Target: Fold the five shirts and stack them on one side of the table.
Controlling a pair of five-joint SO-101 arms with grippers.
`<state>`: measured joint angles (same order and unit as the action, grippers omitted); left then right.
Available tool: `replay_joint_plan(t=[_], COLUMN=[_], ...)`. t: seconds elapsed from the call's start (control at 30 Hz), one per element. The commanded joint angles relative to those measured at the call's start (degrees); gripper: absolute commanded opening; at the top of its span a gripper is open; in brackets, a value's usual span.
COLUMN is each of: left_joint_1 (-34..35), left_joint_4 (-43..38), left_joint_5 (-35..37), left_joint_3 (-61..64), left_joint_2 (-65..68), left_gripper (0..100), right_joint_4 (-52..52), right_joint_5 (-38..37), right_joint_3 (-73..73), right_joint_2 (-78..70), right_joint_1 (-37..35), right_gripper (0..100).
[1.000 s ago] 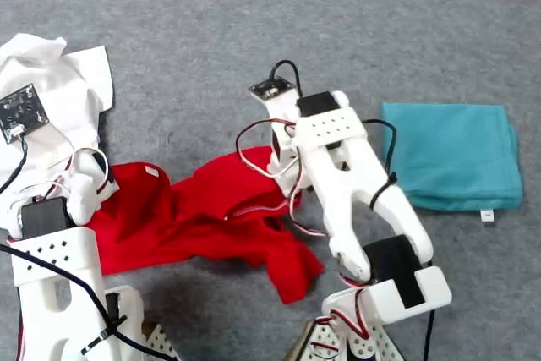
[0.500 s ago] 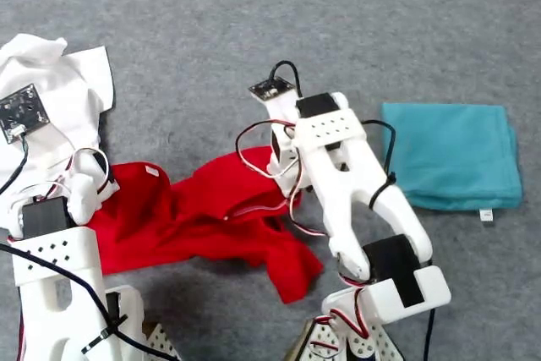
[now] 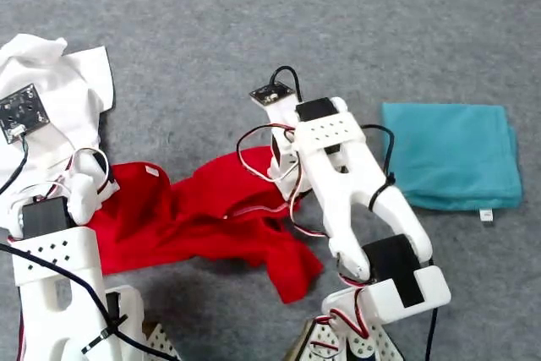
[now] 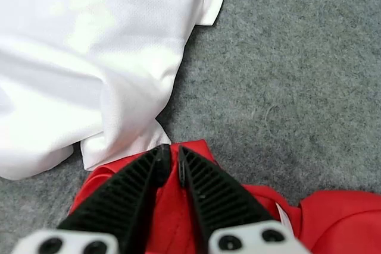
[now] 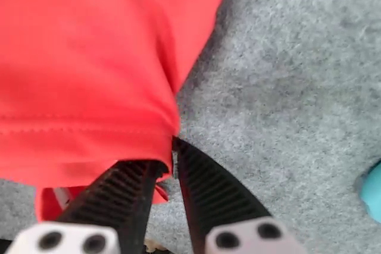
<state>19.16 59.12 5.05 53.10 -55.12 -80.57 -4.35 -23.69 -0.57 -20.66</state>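
Shirts lie spread across the grey table [image 3: 186, 31]. Farthest left sits a crumpled white shirt [image 3: 59, 82], its lower edge just beside the red shirt [image 3: 211, 209]. The left arm [image 3: 51, 268] rises from the near left corner, and the left gripper [image 4: 172, 153] has its black ribbed jaws pressed almost together on the red shirt's left corner, close to the white cloth. The red shirt sprawls unfolded and wrinkled across the middle of the table, between the two arms. The right arm [image 3: 355, 192] stretches over its right part, and the right gripper [image 5: 172, 147] is clamped on the stitched hem there – red fabric sits between the jaws. Farthest right, apart from the red one, a teal shirt [image 3: 448, 154] lies folded into a neat rectangle.
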Motion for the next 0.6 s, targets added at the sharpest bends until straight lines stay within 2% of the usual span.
replay_joint_plan(t=[0.0,0.23,0.33,0.43,0.57], left_joint_1=[-0.4,-0.4,-0.4,-0.3,0.0], left_joint_4=[-0.8,0.2,3.6,5.8,11.5], left_joint_5=[-0.3,-0.3,-0.4,-3.3,-4.2], left_joint_3=[-2.2,-8.6,-14.1,-18.4,-27.5], left_joint_2=[-1.2,-1.2,-1.2,-1.2,-1.2], left_gripper=[2,2,2,2,2], right_joint_4=[-0.3,-11.4,-17.3,-21.2,-21.5], right_joint_5=[0.1,0.0,0.0,-1.3,-3.3], right_joint_3=[0.6,13.0,21.8,31.0,41.7], right_joint_2=[0.9,9.6,14.8,19.7,26.5], right_joint_1=[-0.7,-0.7,-0.7,0.0,4.4], right_gripper=[0.4,0.4,0.4,0.4,0.4])
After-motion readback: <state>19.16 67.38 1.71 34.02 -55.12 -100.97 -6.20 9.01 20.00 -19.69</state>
